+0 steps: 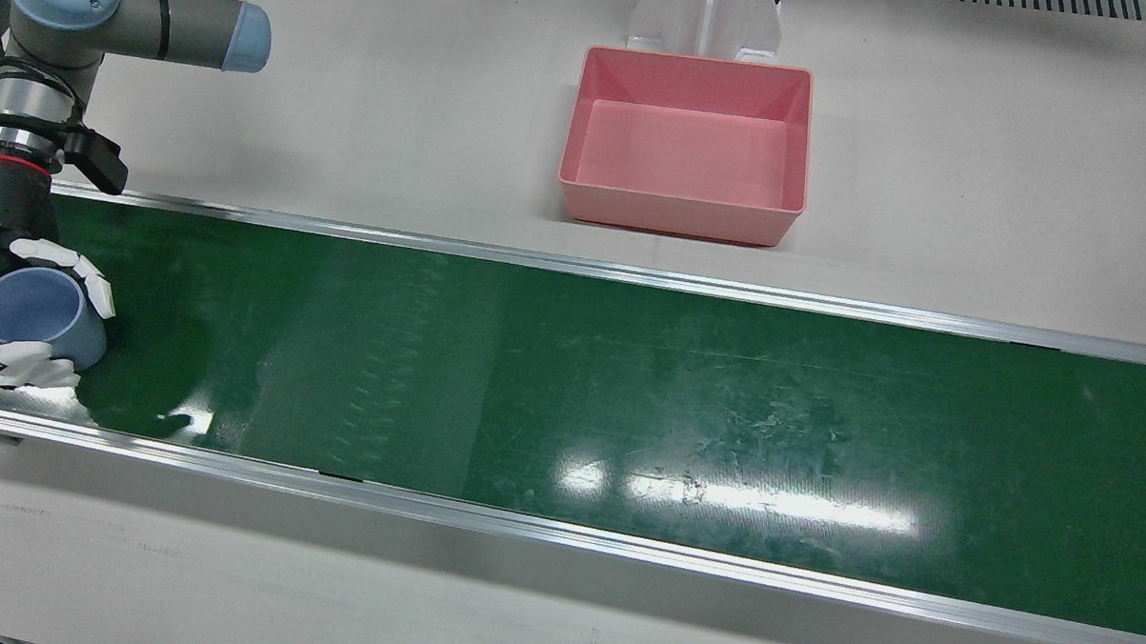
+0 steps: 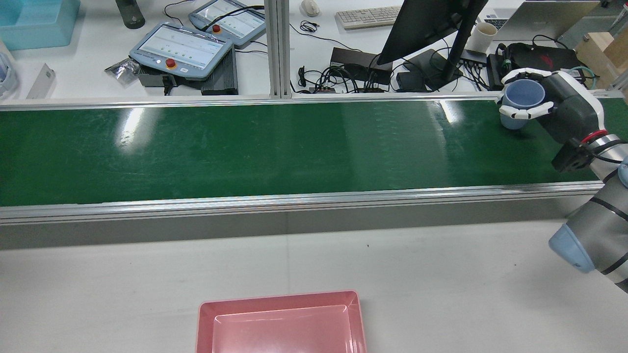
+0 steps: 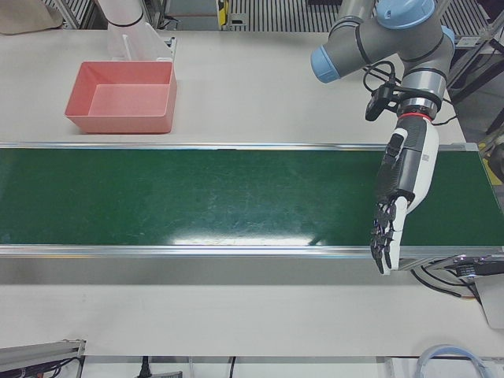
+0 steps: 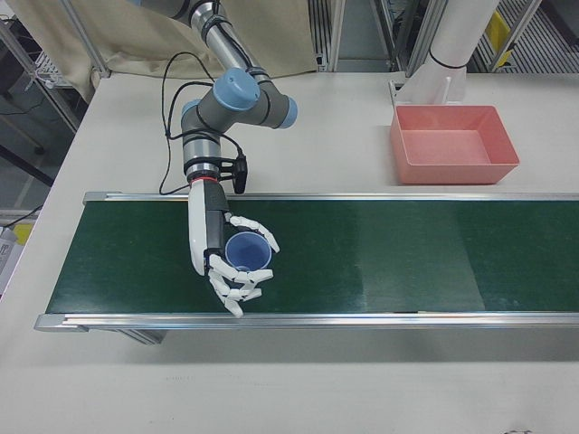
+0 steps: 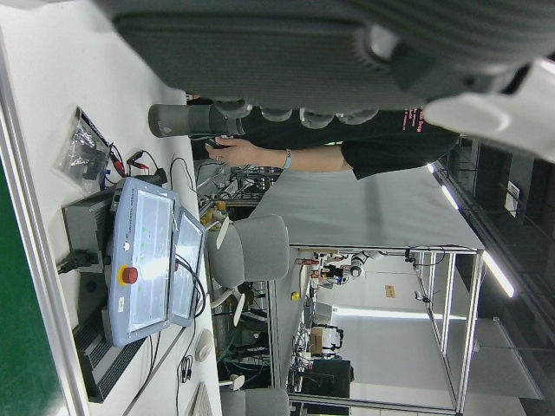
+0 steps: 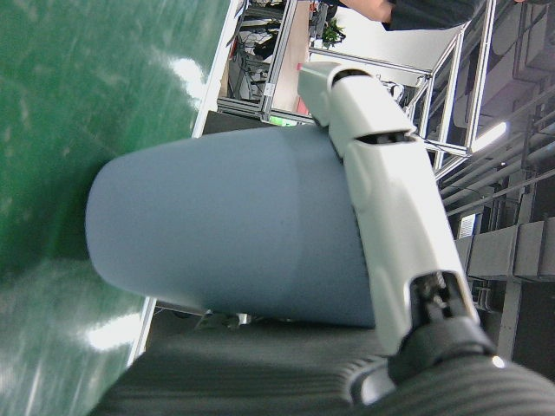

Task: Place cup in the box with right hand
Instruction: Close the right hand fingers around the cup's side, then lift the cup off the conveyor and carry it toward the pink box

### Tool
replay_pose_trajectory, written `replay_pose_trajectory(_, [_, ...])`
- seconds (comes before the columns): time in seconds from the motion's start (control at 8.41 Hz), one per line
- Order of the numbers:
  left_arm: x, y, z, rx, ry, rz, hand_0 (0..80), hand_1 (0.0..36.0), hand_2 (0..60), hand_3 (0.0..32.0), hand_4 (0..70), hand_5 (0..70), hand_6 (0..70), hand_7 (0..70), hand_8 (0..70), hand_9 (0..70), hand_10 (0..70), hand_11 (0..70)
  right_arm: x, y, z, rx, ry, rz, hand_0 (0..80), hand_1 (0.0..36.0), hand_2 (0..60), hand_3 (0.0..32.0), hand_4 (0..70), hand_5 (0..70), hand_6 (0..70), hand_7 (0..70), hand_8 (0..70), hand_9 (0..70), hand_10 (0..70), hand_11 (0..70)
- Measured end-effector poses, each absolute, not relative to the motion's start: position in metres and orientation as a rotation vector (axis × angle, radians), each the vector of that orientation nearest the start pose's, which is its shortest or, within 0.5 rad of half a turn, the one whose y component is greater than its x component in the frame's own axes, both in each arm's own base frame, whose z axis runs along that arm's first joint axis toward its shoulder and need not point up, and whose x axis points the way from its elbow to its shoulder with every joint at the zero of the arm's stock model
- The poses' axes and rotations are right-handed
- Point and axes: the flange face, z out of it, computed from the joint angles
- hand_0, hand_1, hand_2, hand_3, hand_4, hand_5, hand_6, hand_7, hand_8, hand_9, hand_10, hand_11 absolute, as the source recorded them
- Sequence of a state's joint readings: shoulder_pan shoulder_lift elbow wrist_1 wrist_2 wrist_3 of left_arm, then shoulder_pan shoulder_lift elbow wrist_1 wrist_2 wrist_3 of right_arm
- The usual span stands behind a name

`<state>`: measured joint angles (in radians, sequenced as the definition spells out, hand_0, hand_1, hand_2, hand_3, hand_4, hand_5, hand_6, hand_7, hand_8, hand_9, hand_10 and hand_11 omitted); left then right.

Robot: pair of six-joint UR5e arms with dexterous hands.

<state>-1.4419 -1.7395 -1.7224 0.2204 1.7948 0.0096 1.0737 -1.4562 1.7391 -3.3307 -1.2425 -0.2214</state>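
Right-front view shows the pale blue plastic cup (image 4: 248,252) already caught in the right hand (image 4: 237,267), whose white fingers (image 4: 242,287) wrap its wall from both sides, mouth up, over the green conveyor belt (image 4: 380,258) near the belt's end on the robot's right. The right hand view suggests the cup's base is just off the belt, though I cannot be sure it has cleared. So the grasp looks done; the carry and the release are left. The shallow pink plastic box (image 4: 452,143) stands empty on the white table (image 4: 136,127) beyond the belt's far edge, near the middle of the table's robot-side edge and well apart from the cup.

From the rear view, the right arm (image 2: 591,230) reaches across the belt, forearm sloping down, palm turned sideways against the cup (image 2: 522,103).

The left hand (image 3: 394,209) hangs over the opposite end of the belt, fingers straight and pointing out nearly level, holding nothing.
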Motion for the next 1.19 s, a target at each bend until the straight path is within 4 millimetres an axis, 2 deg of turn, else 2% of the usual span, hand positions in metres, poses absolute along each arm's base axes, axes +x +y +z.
replay_pose_trajectory(0.12, [-0.040, -0.560, 0.547, -0.345, 2.126, -1.917, 0.0, 0.0, 0.0, 0.0, 0.0, 0.0, 0.0, 0.0, 0.0, 0.0, 0.0, 0.0, -0.097, -0.545, 0.544, -0.029, 2.532, -2.196, 80.0, 36.0, 60.0, 0.0, 32.9, 33.9, 56.9, 70.0, 70.0, 70.0, 70.0, 70.0])
replay_pose_trajectory(0.24, [-0.040, -0.560, 0.547, -0.344, 2.126, -1.916, 0.0, 0.0, 0.0, 0.0, 0.0, 0.0, 0.0, 0.0, 0.0, 0.0, 0.0, 0.0, -0.085, -0.543, 0.512, -0.031, 2.554, -2.124, 79.7, 36.0, 60.0, 0.0, 34.4, 33.7, 56.7, 70.0, 70.0, 70.0, 70.0, 70.0])
replay_pose_trajectory(0.36, [-0.040, -0.560, 0.547, -0.344, 2.126, -1.916, 0.0, 0.0, 0.0, 0.0, 0.0, 0.0, 0.0, 0.0, 0.0, 0.0, 0.0, 0.0, -0.076, -0.538, 0.469, -0.026, 2.582, -2.052, 80.0, 36.0, 60.0, 0.0, 33.5, 33.5, 56.5, 70.0, 70.0, 70.0, 69.4, 70.0])
replay_pose_trajectory(0.48, [-0.040, -0.560, 0.547, -0.344, 2.126, -1.916, 0.0, 0.0, 0.0, 0.0, 0.0, 0.0, 0.0, 0.0, 0.0, 0.0, 0.0, 0.0, -0.080, -0.527, 0.428, 0.011, 2.627, -1.980, 80.0, 36.0, 60.0, 0.0, 33.7, 33.3, 56.2, 70.0, 70.0, 70.0, 68.6, 70.0])
replay_pose_trajectory(0.59, [-0.040, -0.560, 0.547, -0.344, 2.126, -1.915, 0.0, 0.0, 0.0, 0.0, 0.0, 0.0, 0.0, 0.0, 0.0, 0.0, 0.0, 0.0, -0.109, -0.507, 0.386, 0.119, 2.709, -1.898, 80.0, 36.0, 60.0, 0.0, 37.6, 33.1, 56.0, 70.0, 70.0, 70.0, 67.8, 70.0])
replay_pose_trajectory(0.71, [-0.040, -0.560, 0.547, -0.344, 2.126, -1.916, 0.0, 0.0, 0.0, 0.0, 0.0, 0.0, 0.0, 0.0, 0.0, 0.0, 0.0, 0.0, -0.157, -0.477, 0.351, 0.263, 2.810, -1.824, 80.0, 36.0, 60.0, 0.0, 35.1, 32.9, 55.7, 70.0, 70.0, 70.0, 67.0, 70.0])
replay_pose_trajectory(0.83, [-0.040, -0.560, 0.547, -0.344, 2.126, -1.916, 0.0, 0.0, 0.0, 0.0, 0.0, 0.0, 0.0, 0.0, 0.0, 0.0, 0.0, 0.0, -0.207, -0.437, 0.321, 0.388, 2.902, -1.760, 80.0, 36.0, 60.0, 0.0, 32.9, 32.7, 55.4, 70.0, 70.0, 70.0, 66.5, 70.0])
replay_pose_trajectory(0.95, [-0.040, -0.560, 0.547, -0.344, 2.125, -1.917, 0.0, 0.0, 0.0, 0.0, 0.0, 0.0, 0.0, 0.0, 0.0, 0.0, 0.0, 0.0, -0.246, -0.398, 0.299, 0.486, 2.966, -1.711, 80.0, 36.0, 60.0, 0.0, 35.2, 32.7, 55.4, 70.0, 70.0, 70.0, 66.6, 70.0])
replay_pose_trajectory(1.19, [-0.040, -0.560, 0.548, -0.344, 2.126, -1.917, 0.0, 0.0, 0.0, 0.0, 0.0, 0.0, 0.0, 0.0, 0.0, 0.0, 0.0, 0.0, -0.298, -0.346, 0.281, 0.646, 3.043, -1.660, 80.0, 36.0, 60.0, 0.0, 31.8, 32.8, 55.2, 70.0, 70.0, 70.0, 66.7, 70.0])
